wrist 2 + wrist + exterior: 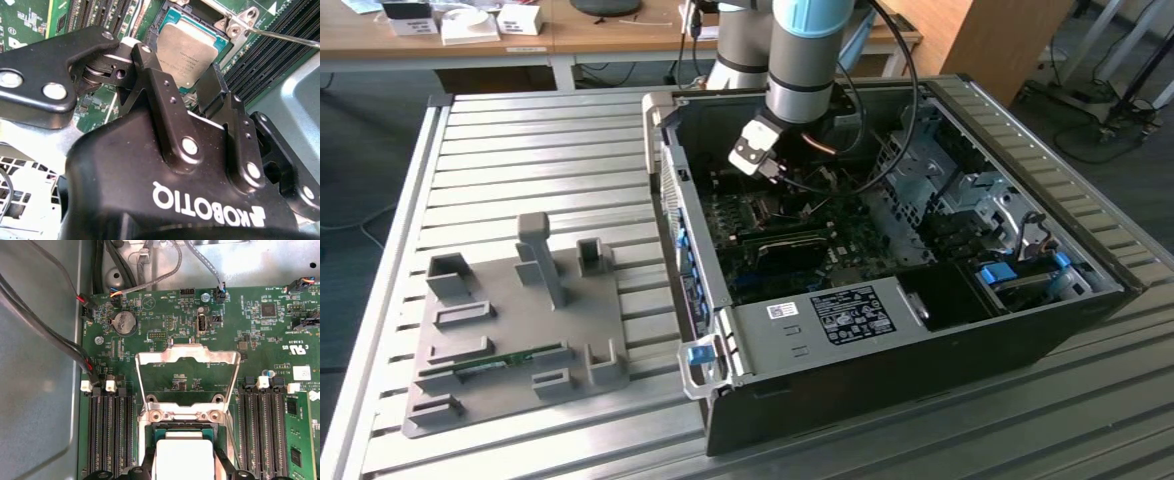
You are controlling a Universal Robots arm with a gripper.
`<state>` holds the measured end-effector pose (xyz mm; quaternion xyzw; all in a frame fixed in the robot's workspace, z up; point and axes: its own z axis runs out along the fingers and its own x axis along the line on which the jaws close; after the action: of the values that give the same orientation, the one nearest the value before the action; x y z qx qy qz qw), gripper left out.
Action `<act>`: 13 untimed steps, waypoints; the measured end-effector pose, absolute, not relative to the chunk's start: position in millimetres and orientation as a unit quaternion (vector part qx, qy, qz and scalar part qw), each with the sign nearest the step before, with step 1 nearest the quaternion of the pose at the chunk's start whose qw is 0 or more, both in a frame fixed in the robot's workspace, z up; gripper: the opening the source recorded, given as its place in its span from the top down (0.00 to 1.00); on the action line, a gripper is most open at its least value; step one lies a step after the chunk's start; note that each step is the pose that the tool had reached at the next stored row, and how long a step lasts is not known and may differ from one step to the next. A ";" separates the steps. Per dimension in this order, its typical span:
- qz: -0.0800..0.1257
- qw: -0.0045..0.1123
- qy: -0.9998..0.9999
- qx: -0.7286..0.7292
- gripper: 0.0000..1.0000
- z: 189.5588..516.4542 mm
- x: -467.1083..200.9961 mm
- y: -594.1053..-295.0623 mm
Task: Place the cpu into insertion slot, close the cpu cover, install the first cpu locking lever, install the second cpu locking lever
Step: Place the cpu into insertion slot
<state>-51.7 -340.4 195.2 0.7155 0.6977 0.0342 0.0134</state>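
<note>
The cpu [183, 457], a silver-topped square chip, sits low at the insertion slot [156, 29] on the green motherboard [165, 315]. In both wrist views my gripper [184, 467] straddles it, one black finger [144, 54] against each of two opposite edges, shut on the chip. The cpu cover [185, 356], a thin silvery frame with an open window, stands swung up on its hinge beyond the chip. A thin metal lever rod [287, 38] sticks out beside the socket. In the exterior view the gripper [771, 172] hangs inside the open computer case.
Long black memory slots [107, 435] flank the socket on both sides. Cables [50, 335] run along the case wall. A grey box with a white label [847, 315] sits at the case front. A grey fixture plate [507, 330] lies at the exterior view's left.
</note>
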 end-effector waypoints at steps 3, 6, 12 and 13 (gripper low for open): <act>0.034 0.013 0.700 0.713 0.46 195.1 -51.7 -340.4; 0.034 0.013 0.700 0.713 0.46 195.1 -51.7 -340.4; 0.034 0.013 0.700 0.713 0.46 194.4 -51.8 -340.4; 0.034 0.013 0.700 0.713 0.46 194.3 -51.8 -340.4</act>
<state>-51.8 -340.4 194.3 0.7130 0.7002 0.0343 0.0132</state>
